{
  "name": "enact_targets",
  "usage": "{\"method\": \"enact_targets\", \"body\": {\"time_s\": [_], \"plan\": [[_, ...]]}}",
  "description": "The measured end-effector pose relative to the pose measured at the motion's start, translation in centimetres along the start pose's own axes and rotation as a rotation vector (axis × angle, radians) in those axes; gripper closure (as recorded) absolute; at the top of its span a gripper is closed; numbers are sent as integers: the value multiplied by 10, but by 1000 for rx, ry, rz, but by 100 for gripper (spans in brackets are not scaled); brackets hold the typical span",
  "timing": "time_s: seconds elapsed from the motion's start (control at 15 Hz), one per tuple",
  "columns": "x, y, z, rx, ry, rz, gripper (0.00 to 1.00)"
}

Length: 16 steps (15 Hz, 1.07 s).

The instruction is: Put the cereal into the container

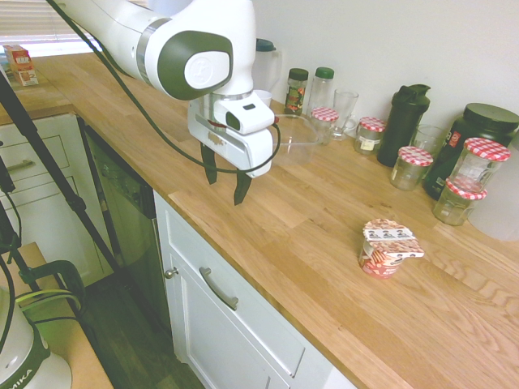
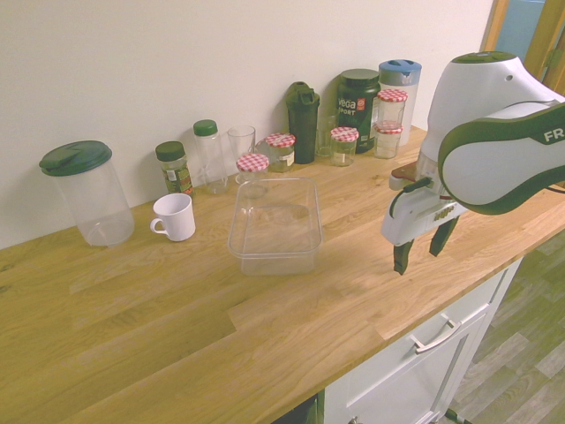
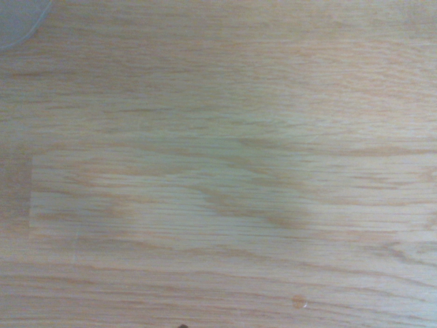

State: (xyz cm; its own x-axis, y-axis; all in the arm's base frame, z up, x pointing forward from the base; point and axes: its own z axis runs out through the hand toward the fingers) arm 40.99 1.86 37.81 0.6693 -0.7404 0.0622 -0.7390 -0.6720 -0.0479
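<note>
The claw (image 1: 225, 190) is hovering wide and empty, while the cereal (image 1: 383, 258) is standing inward from the counter's (image 1: 268, 235) front edge, lying lengthwise beyond the claw, away from the container (image 2: 278, 263).

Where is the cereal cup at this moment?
In the first exterior view, the cereal cup stands upright on the countertop, right of centre, nearest to the stacked jars.
</note>
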Motion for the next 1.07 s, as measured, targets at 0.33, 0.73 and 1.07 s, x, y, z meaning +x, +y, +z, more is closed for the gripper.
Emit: {"method": "enact_targets", "body": {"time_s": [0.33,0.73,1.07], "plan": [[6,-7,-1,76,24,42,0],[34,41,-44,254,177,230,0],[68,89,-62,322,189,382,0]]}}
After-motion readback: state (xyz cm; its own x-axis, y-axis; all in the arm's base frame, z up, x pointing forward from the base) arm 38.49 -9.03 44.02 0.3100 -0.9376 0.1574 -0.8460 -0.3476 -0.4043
